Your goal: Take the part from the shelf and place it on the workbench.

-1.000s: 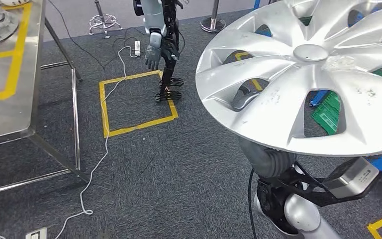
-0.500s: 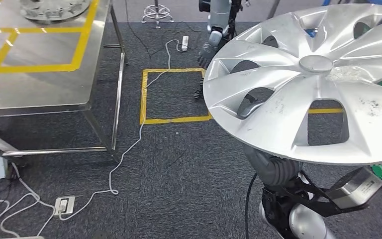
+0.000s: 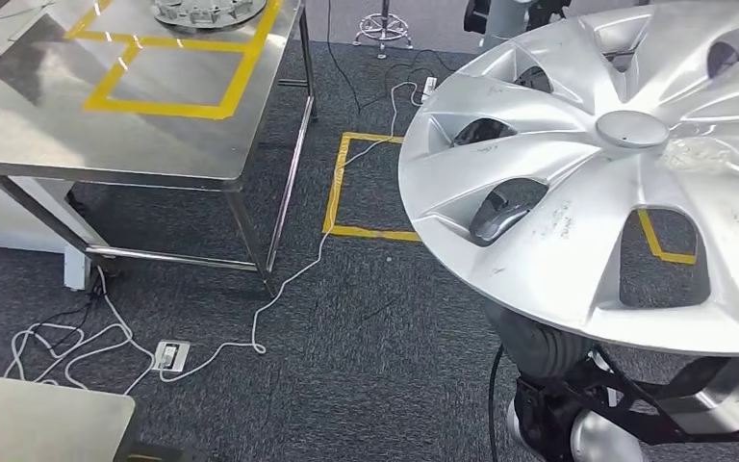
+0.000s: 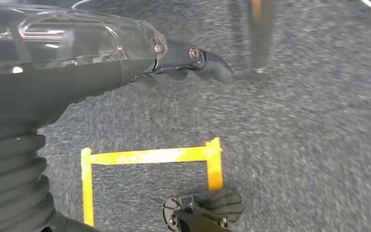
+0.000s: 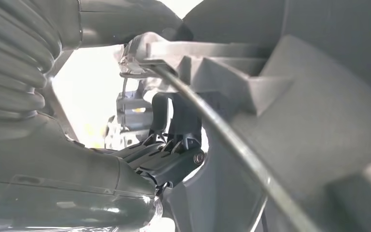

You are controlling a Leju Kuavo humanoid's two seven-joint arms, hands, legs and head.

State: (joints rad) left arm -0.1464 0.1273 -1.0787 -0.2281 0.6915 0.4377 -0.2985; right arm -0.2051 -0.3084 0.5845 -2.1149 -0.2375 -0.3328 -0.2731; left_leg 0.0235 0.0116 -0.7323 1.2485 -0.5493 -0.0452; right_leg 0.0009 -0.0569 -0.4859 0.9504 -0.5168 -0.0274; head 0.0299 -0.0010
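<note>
Hubcap [image 3: 625, 164] gripped by right hand [image 5: 174, 154], well apart from workbench [image 3: 154, 135] edge; left hand [image 4: 188, 60] empty, uncurled.

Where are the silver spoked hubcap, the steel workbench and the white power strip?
silver spoked hubcap [image 3: 632, 128], head view, centre cap.
steel workbench [image 3: 106, 135], head view, bare top.
white power strip [image 3: 170, 355], head view, its face.

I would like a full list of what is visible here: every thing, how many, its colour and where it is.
Silver plastic wheel cover: one, silver, carried at the right.
Steel workbench: one, grey with yellow tape, upper left.
Second wheel cover: one, silver, on the workbench's far edge.
Yellow tape square: one, on dark carpet, centre.
White cable: one, across the carpet to a floor socket.
Right hand: grey, holds the wheel cover from below.
Left hand: grey, hanging above the carpet.
</note>
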